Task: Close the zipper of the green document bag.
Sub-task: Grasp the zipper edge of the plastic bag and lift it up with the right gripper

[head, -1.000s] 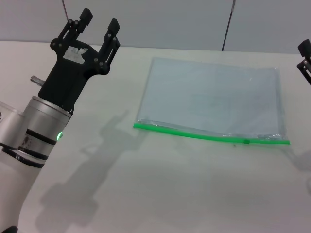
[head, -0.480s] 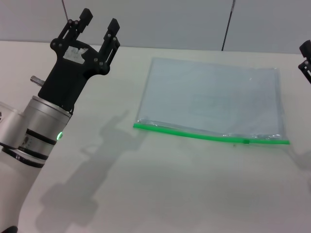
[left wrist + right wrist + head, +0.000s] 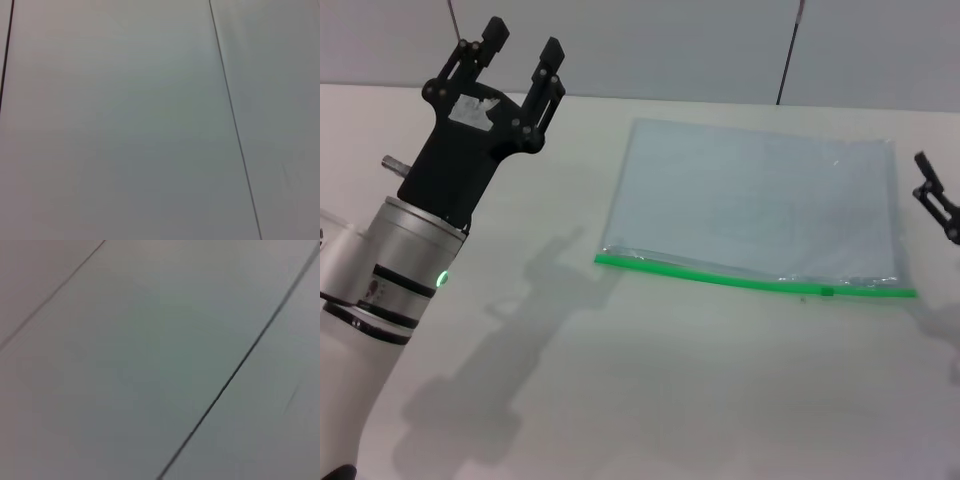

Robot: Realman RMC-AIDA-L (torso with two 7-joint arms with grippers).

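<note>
The right gripper point(image 3: 937, 205) has dropped lower and edged in toward the green document bag point(image 3: 760, 205) since a moment ago, now hanging just off the bag's right edge; only part of it shows, but its fingers are apart. The bag lies flat on the white table point(image 3: 650, 380), unmoved, with the zipper point(image 3: 750, 281) running along its near long edge and the small dark slider point(image 3: 826, 292) sitting toward the right end of that strip. Well to the left of the bag, the left gripper point(image 3: 523, 62) is raised above the table, fingers spread apart, holding nothing.
</note>
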